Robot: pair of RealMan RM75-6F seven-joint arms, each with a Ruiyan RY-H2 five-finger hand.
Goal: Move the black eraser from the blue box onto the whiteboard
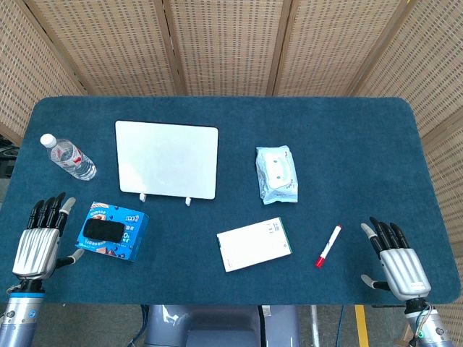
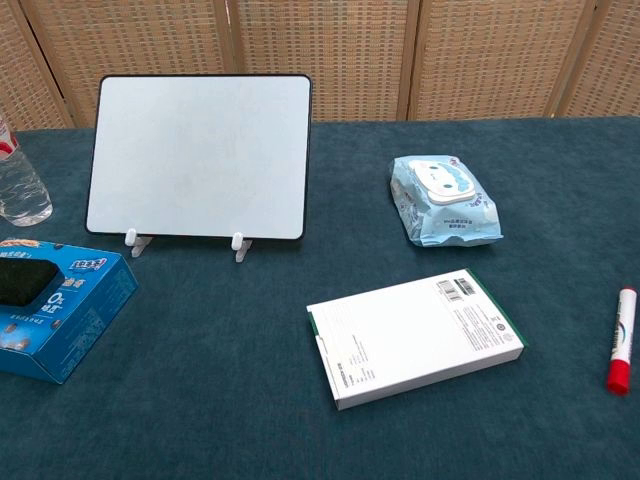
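Observation:
A black eraser [image 1: 103,229] [image 2: 22,281] lies on top of the blue box [image 1: 123,242] [image 2: 70,320] at the front left of the table. Behind it the whiteboard [image 1: 167,159] [image 2: 198,157] leans back on two small white feet, its face blank. My left hand [image 1: 40,239] hovers open over the table just left of the blue box, fingers extended, holding nothing. At the front right edge my right hand [image 1: 396,259] hovers open too, empty. Neither hand shows in the chest view.
A water bottle [image 1: 69,157] [image 2: 18,185] stands at the far left. A pack of wipes [image 1: 276,174] [image 2: 445,201] sits right of the whiteboard. A white flat box [image 1: 254,244] [image 2: 415,335] and a red marker [image 1: 328,246] [image 2: 622,340] lie near the front.

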